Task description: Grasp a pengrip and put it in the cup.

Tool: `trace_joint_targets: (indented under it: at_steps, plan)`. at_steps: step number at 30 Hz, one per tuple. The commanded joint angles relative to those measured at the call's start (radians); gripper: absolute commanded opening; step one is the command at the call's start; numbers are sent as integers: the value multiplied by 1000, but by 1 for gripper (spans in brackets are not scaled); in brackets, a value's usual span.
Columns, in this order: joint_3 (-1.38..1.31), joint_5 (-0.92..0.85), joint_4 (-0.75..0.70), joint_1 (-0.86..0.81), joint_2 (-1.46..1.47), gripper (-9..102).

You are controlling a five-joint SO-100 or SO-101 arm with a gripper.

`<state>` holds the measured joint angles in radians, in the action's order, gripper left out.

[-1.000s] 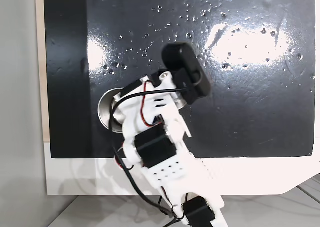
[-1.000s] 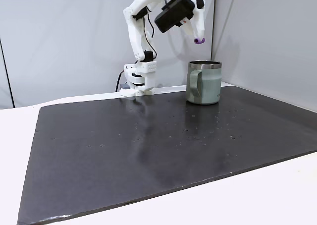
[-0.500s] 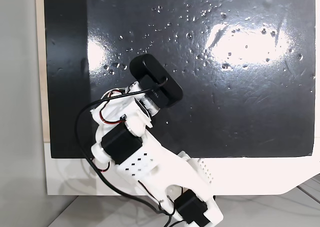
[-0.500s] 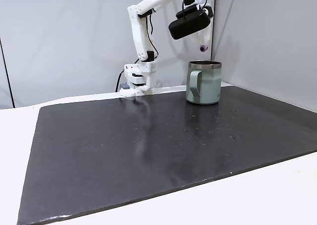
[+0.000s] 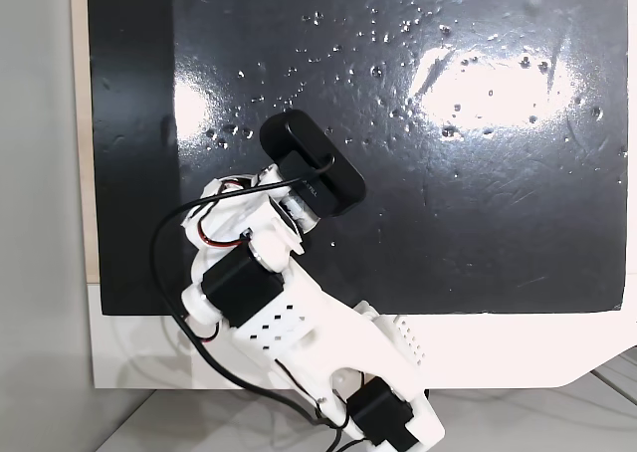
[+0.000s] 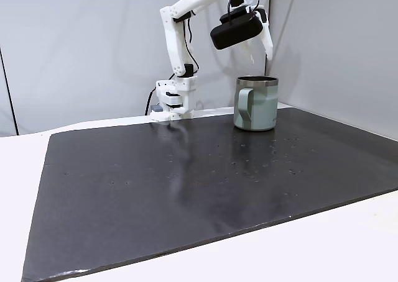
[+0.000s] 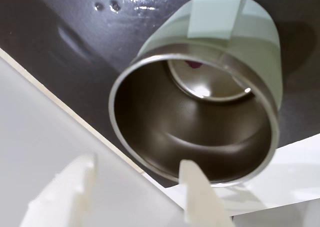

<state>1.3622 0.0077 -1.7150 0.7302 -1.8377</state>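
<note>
Pengrip point(image 7: 190, 64) inside cup point(image 7: 250, 52), below spread, empty jaws

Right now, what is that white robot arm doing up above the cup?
The white robot arm is holding its gripper over the cup, which stands on the black mat. The gripper's fingers are spread apart and empty. In the wrist view, a little purple bit shows at the bottom of the shiny cup; that looks like the pengrip, already dropped inside.

White table point(image 6: 323, 251); black mat point(image 6: 186, 182) over it; cup point(image 6: 256, 103) upright on mat's far edge.
</note>
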Motion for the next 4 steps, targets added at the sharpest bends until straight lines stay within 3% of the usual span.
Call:
trace_joint_targets:
  at_steps: [1,4]
  plan:
    - [-54,5,-14,3,-31,22]
    - [-52,-2,-15,2,-34,22]
